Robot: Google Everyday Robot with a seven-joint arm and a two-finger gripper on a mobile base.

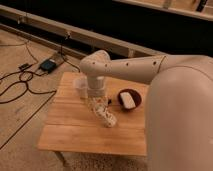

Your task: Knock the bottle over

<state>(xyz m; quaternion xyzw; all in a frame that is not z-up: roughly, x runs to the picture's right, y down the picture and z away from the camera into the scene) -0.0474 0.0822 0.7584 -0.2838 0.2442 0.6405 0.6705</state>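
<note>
The small clear bottle [104, 114] leans on the wooden table [75, 131], slanting from the gripper down toward the right, its pale end near the table's middle. My gripper [96, 98] hangs below the white arm's wrist, right at the bottle's upper end and just right of the white paper cup [80, 86]. The arm's large white body fills the right side of the view and hides part of the table.
A dark bowl [129, 99] with a white item in it sits right of the gripper. A black device [48, 65] and cables [20, 87] lie on the floor to the left. A dark wall with a ledge runs behind the table.
</note>
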